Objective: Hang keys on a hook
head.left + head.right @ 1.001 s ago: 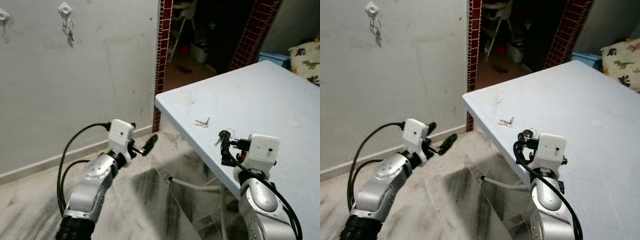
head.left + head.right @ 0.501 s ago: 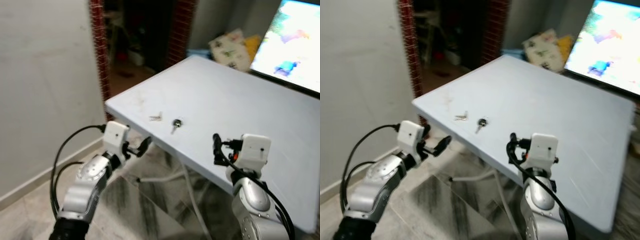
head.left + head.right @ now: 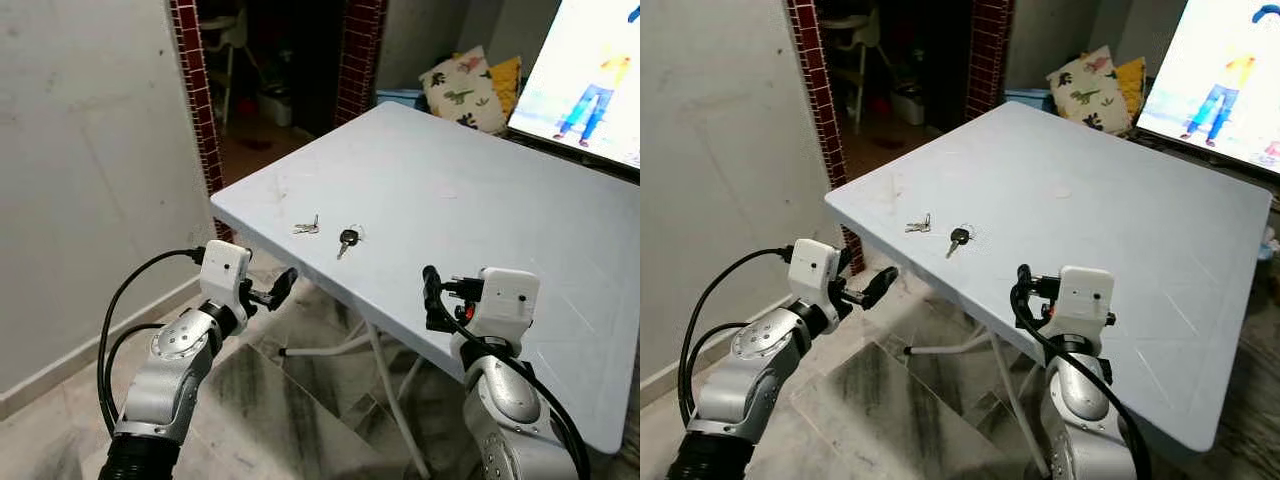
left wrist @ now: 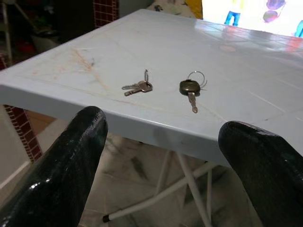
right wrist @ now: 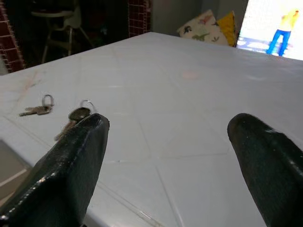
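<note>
Two sets of keys lie near the left front corner of the white table (image 3: 480,190): small silver keys (image 3: 307,227) on a ring, and a black-headed key (image 3: 346,239) on a ring just to their right. My left gripper (image 3: 272,292) is open, held above and in front of the table's corner, its fingers (image 4: 87,130) pointing at the silver keys (image 4: 138,86) and the black-headed key (image 4: 190,88). My right gripper (image 3: 432,296) is open over the table's near edge, to the right of the black-headed key (image 5: 75,116), with nothing in it.
A grey wall (image 3: 80,150) stands to the left, and a dark doorway (image 3: 270,60) framed in red tiles lies beyond the table. Dinosaur-print pillows (image 3: 465,85) and a bright screen (image 3: 590,80) are at the far right. The table's metal legs (image 3: 375,345) stand on the marble floor.
The view has swung right, so the wall has slid left and the table now sits in the middle. Both arms have swung right with the view, and the keys lie still on the table.
</note>
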You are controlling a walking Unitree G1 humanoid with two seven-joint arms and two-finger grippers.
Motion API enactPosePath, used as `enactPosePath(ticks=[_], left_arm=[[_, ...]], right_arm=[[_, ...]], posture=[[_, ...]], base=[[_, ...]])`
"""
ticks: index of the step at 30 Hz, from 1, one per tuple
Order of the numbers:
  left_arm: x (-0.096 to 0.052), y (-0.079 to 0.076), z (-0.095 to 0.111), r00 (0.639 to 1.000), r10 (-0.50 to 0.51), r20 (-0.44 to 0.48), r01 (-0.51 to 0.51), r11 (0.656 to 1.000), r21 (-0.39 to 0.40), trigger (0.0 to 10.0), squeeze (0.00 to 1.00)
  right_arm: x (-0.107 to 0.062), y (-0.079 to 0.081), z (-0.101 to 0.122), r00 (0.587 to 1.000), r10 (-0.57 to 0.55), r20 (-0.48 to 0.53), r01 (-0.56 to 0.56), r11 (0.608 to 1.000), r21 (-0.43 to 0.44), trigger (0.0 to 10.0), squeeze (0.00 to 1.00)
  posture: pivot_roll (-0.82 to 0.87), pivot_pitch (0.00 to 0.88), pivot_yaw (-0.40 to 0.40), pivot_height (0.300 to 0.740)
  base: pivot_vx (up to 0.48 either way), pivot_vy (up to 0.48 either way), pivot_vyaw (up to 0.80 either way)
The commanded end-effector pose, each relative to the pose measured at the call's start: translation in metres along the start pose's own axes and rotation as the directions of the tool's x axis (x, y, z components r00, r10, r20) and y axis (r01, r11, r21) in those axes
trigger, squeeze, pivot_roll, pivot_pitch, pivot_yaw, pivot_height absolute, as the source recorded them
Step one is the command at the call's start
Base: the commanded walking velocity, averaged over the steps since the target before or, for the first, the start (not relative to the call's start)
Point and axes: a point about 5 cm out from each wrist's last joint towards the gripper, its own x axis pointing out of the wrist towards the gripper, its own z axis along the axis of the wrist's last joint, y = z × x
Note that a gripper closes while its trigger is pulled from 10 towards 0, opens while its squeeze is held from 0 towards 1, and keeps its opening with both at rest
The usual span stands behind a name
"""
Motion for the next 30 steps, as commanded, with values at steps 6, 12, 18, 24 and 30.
enactPosePath(ticks=[6,12,18,24,30], left_arm=[[0.0004,0.0015,0.0011,1.0,0.009,-0.007,-0.009,1.0,0.002,10.0,0.0],[0.0004,0.0011,0.0006,1.0,0.008,-0.007,-0.008,1.0,0.003,10.0,0.0],[0.0014,0.0007,0.0009,1.0,0.003,-0.007,-0.003,1.0,0.007,10.0,0.0],[0.0022,-0.0007,0.0006,1.0,0.001,-0.008,-0.001,1.0,0.007,10.0,0.0],[0.0023,-0.0017,0.0018,1.0,-0.009,0.005,0.009,1.0,0.008,10.0,0.0]], right_arm=[[0.0008,0.007,0.0004,0.999,0.047,0.0,-0.047,0.999,-0.002,10.0,0.0],[0.0003,0.0113,0.0017,0.997,0.077,0.005,-0.077,0.997,-0.004,10.0,0.0],[-0.0004,0.0137,-0.0002,0.995,0.097,-0.005,-0.097,0.995,-0.002,10.0,0.0],[-0.0004,0.0136,-0.0003,0.995,0.098,-0.006,-0.098,0.995,-0.005,10.0,0.0],[-0.0005,0.0134,-0.0006,0.995,0.097,-0.005,-0.097,0.995,-0.012,10.0,0.0]], posture=[[0.03,0.0,-0.044,0.74],[0.03,0.0,-0.043,0.74],[0.03,0.0,-0.041,0.74],[0.03,0.0,-0.041,0.74],[0.03,0.0,-0.04,0.74]], base=[[0.29,0.287,0.0],[0.299,0.289,0.0],[0.299,0.291,0.0],[0.196,0.189,0.0],[0.0,0.0,0.0]])
